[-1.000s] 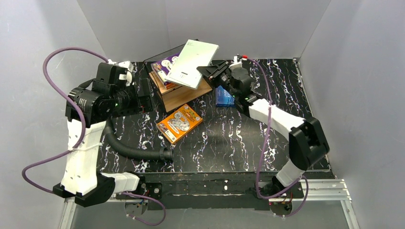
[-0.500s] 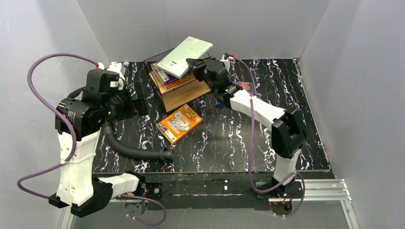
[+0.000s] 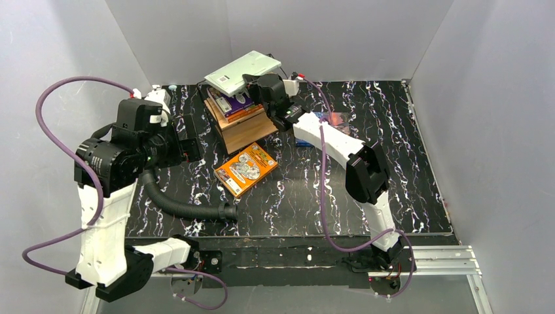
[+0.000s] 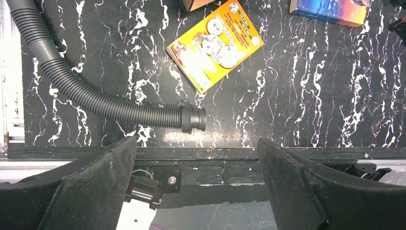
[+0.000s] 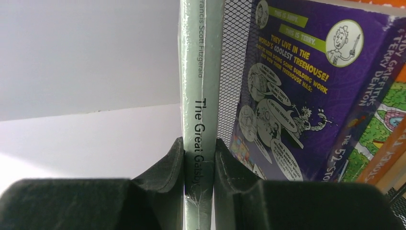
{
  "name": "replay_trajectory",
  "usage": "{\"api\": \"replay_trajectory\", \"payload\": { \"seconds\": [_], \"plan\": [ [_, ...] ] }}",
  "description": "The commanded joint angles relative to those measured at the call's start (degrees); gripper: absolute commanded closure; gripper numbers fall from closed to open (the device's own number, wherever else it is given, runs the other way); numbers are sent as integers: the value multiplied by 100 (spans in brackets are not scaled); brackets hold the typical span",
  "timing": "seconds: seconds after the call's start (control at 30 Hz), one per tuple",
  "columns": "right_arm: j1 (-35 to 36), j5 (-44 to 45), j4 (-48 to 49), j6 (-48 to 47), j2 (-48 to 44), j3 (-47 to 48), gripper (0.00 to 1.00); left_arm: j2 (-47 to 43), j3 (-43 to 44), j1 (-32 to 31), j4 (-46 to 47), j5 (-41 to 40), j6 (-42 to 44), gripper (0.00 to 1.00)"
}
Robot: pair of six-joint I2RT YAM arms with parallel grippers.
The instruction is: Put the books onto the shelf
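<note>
My right gripper (image 3: 254, 81) is shut on the spine of the pale grey-green book (image 3: 243, 69), held nearly flat just above the shelf (image 3: 249, 129) at the back. In the right wrist view its fingers (image 5: 173, 165) pinch that book (image 5: 198, 72), with black mesh (image 5: 234, 52) and the purple book (image 5: 297, 96) right beside it. The purple book (image 3: 229, 103) lies on the shelf over a red-green one (image 5: 383, 129). An orange book (image 3: 245, 169) (image 4: 214, 45) lies flat mid-table. The blue book (image 3: 322, 123) (image 4: 330, 10) lies behind the right arm. My left gripper (image 4: 196, 143) (image 3: 191, 136) hangs open and empty.
A black corrugated hose (image 3: 177, 204) (image 4: 95, 103) curves across the near left of the marbled table (image 3: 307, 196). Grey walls close in the back and both sides. The table's front rail (image 4: 206, 154) lies under the left gripper.
The right arm has swung the pale book left and back, from tilted beside the shelf to nearly flat over its top. The left arm drew back slightly to the left.
</note>
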Motion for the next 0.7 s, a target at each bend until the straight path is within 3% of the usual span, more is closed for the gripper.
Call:
{"api": "replay_trajectory", "payload": {
  "seconds": [0.0,0.37,0.67],
  "plan": [
    [50,255,-33,381,-2,570,99,-89,-36,30,-704,-124,22,2],
    [261,917,-1,326,-775,-606,99,-195,-171,28,-647,-104,-14,2],
    [375,1043,-192,366,-819,-777,99,-217,-242,29,-612,-53,-40,2]
  ]
}}
